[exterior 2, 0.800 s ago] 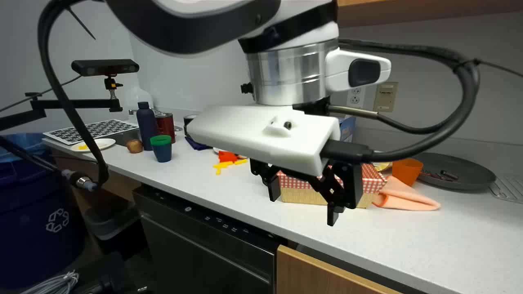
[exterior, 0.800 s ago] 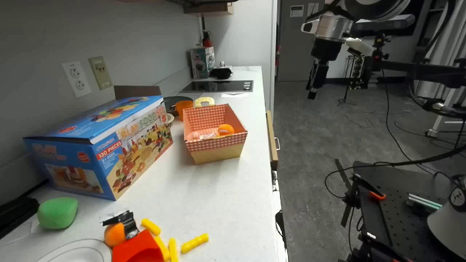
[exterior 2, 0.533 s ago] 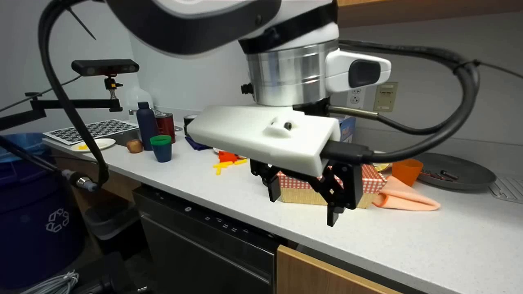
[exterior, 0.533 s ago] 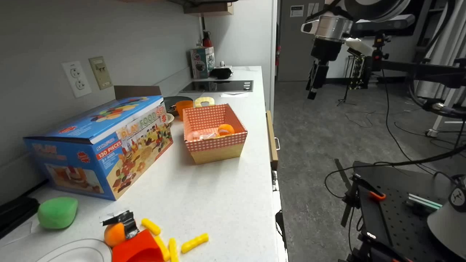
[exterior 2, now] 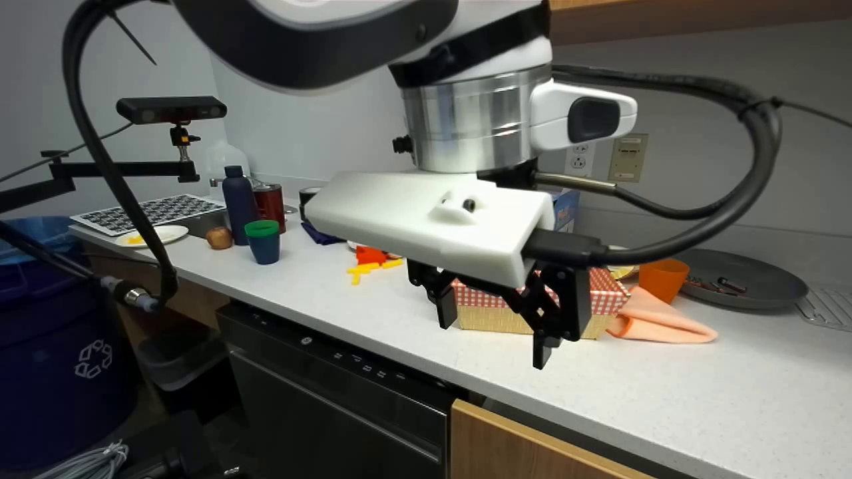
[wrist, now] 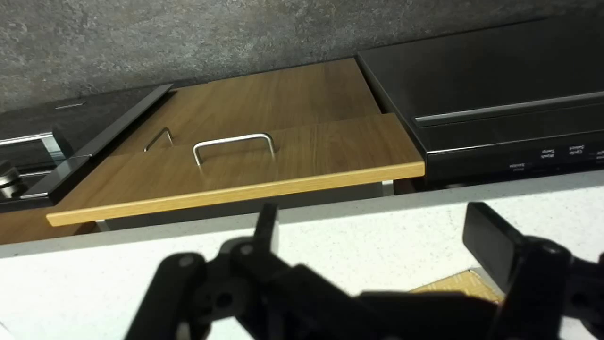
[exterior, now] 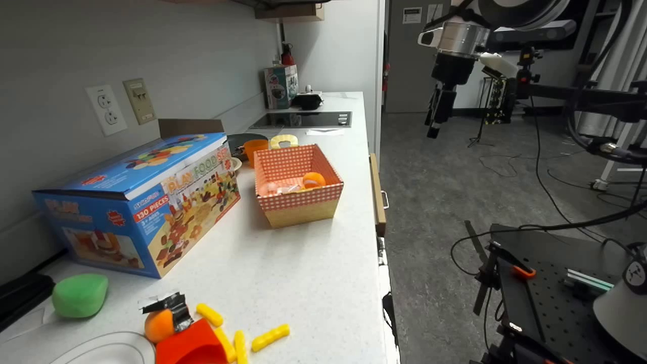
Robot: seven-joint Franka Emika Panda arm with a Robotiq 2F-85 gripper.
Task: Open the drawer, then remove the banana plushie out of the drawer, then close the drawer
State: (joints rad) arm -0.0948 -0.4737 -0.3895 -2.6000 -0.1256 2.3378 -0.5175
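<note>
Nothing looks moved: the black gripper (exterior 2: 494, 344) gapes, and the brown wooden drawer (wrist: 311, 163) should pull stiffly by its silver bar handle (wrist: 231, 140).

— What's on the white counter (exterior: 318, 283)?
— A blue box (exterior: 146, 202) and, near it, a red-checked basket (exterior: 302, 208).
— Anything else?
— Yellow sticks (exterior: 270, 337), a dark pan (exterior 2: 752, 289), a peach cloth (exterior 2: 665, 324) beside the basket.
</note>
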